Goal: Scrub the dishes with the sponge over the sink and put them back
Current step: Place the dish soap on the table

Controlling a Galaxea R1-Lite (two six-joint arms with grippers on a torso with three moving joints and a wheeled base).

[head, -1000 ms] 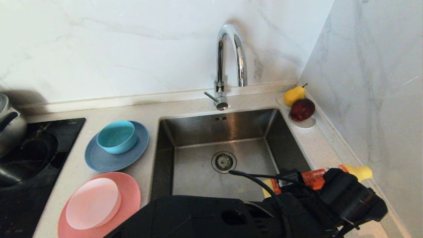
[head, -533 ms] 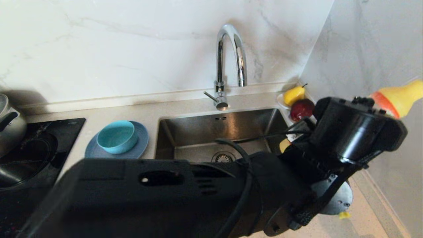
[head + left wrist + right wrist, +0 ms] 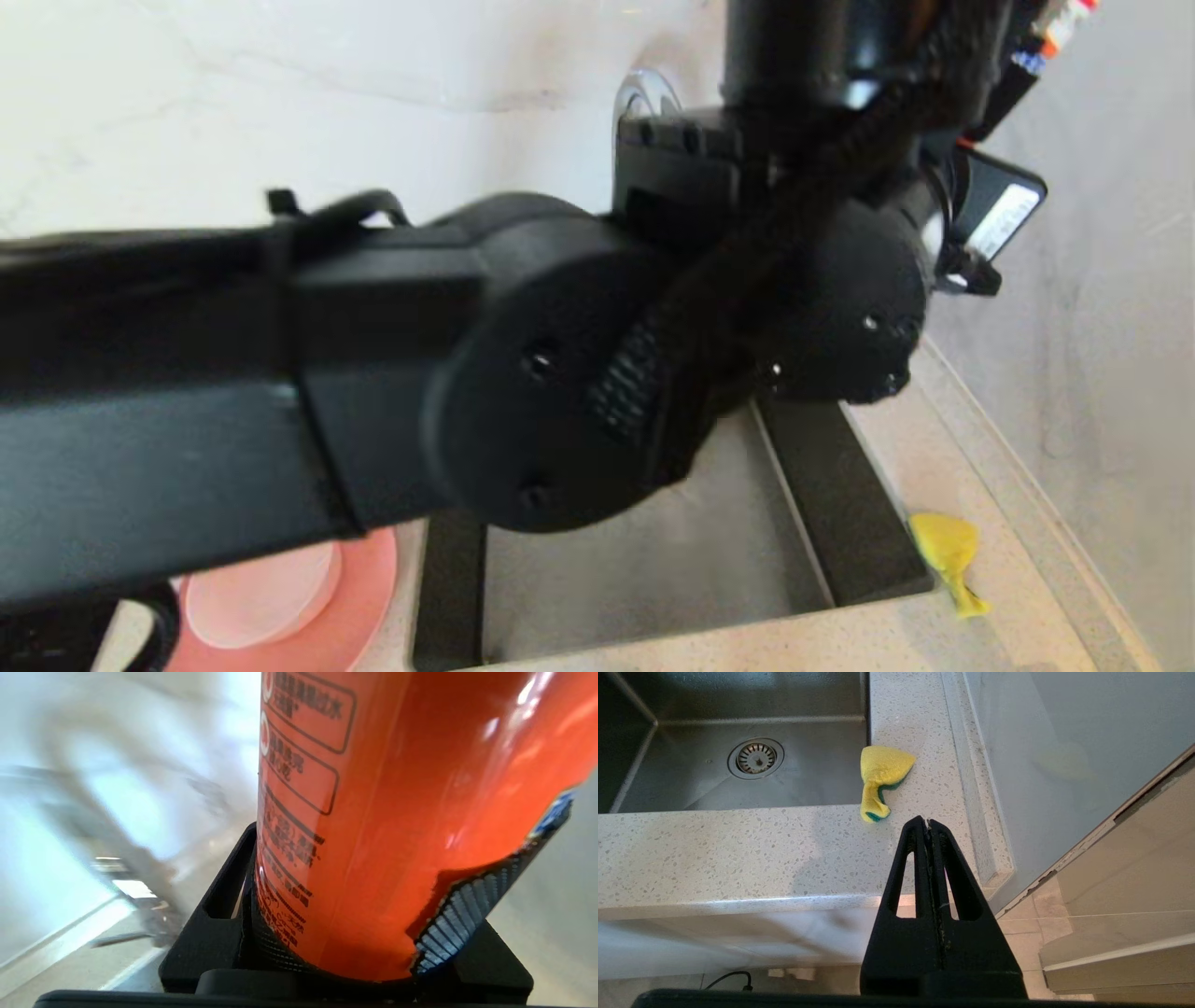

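Raised since the earlier frames, the black left arm (image 3: 523,373) now crosses the head view high above the square stainless steel sink (image 3: 653,569), hiding most of the basin and the chrome gooseneck faucet (image 3: 644,93); the orange plastic detergent bottle (image 3: 397,826) has left the counter's right edge and is carried aloft. Left gripper (image 3: 355,952): clamped on the bottle body, its black fingers (image 3: 219,914) pressed against the label on either side. Right gripper (image 3: 928,826): fingers pressed together, holding nothing, parked just off the counter's front edge near the right corner. Small yellow sponge with a green scouring side (image 3: 880,781): crumpled on the speckled stone counter (image 3: 738,854), beside the sink's right rim near the front right corner; it touches neither gripper. Large salmon-pink plastic plate (image 3: 364,597): on the counter left of the sink at the front edge, with the smaller pale pink bowl (image 3: 271,597) lying on it; both are partly hidden by the arm.
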